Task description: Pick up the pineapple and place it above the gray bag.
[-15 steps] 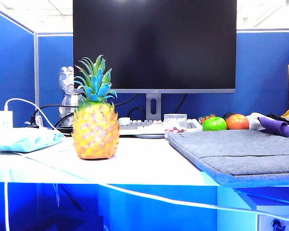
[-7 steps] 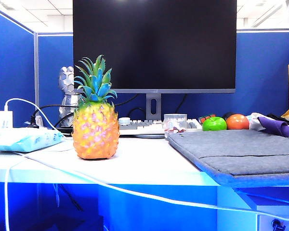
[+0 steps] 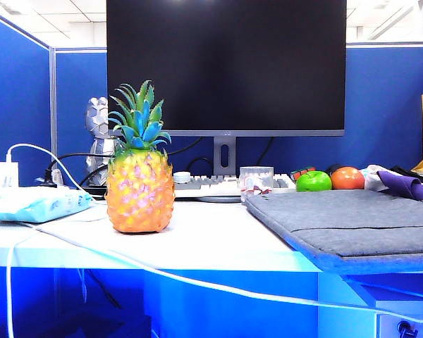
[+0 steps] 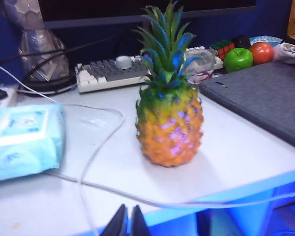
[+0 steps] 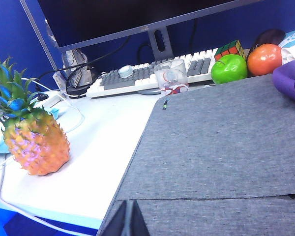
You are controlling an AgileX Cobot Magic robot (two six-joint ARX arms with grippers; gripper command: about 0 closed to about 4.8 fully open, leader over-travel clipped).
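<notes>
Nothing is started: pineapple [image 3: 140,184] stands centre-left, both pincers, left [image 4: 127,222] and right [image 5: 129,219], pressed together empty; spread left, then grasp.

Office cubicle: blue partition walls [image 3: 17,105], a large monitor [image 3: 225,67], and a keyboard [image 3: 204,186] on a white desk [image 3: 218,243].

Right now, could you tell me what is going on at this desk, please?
Nothing is being handled yet. The pineapple stands upright on the white desk, beside the gray bag that lies flat on the right and not touching it. The left gripper is shut and empty, short of the pineapple at the desk's front edge. The right gripper is also shut and empty, over the bag's near end. The pick-up has not started.
</notes>
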